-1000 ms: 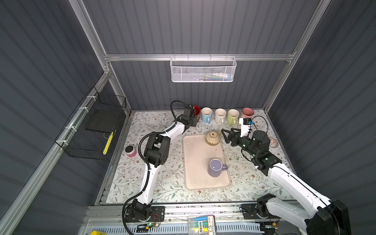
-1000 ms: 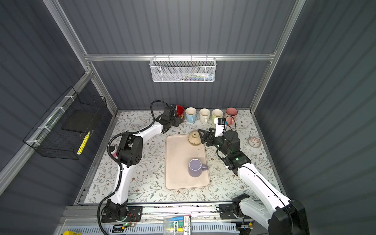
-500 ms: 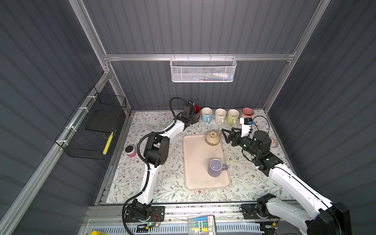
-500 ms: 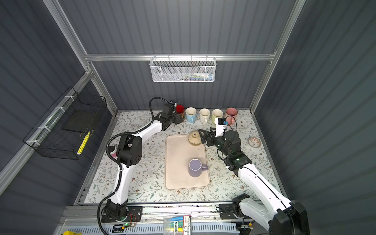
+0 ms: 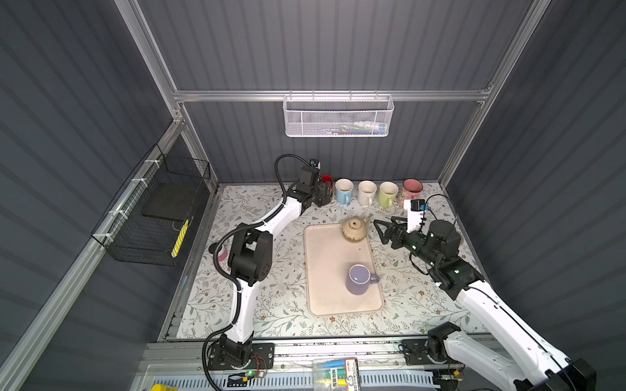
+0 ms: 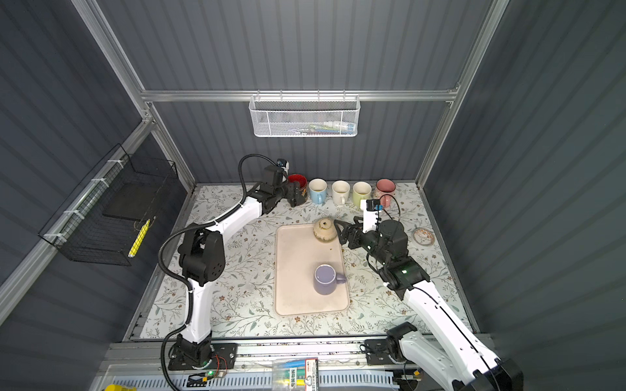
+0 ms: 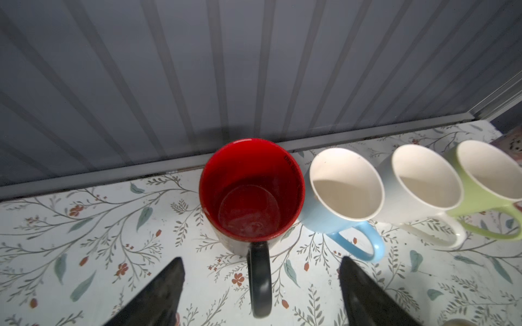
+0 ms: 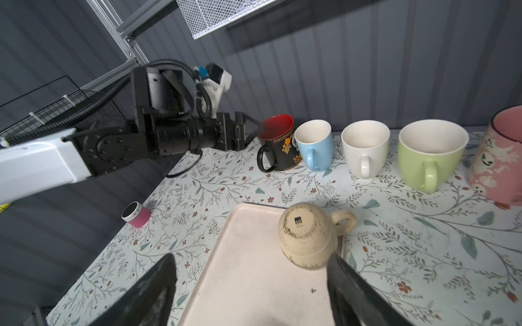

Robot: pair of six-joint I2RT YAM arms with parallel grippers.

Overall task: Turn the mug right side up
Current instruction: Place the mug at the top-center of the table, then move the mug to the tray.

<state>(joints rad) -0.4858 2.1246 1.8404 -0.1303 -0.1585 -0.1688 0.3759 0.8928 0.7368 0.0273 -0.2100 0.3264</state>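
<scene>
left arm outstretched | left claw [image 7: 260,264] spread around mug [image 7: 251,197] handle

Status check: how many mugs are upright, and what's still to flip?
Done: the red mug stands upright with four others in the back row; the left hand is open at its handle. In hand: the right hand is open beside the upside-down beige mug on the tray. Left: flipping it; the purple mug looks inverted too.

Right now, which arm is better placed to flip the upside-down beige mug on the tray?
Right. The right hand is open just beside the beige mug, pointed at it. The left hand is open at the back row, by the handle of the black mug, farther away.
</scene>
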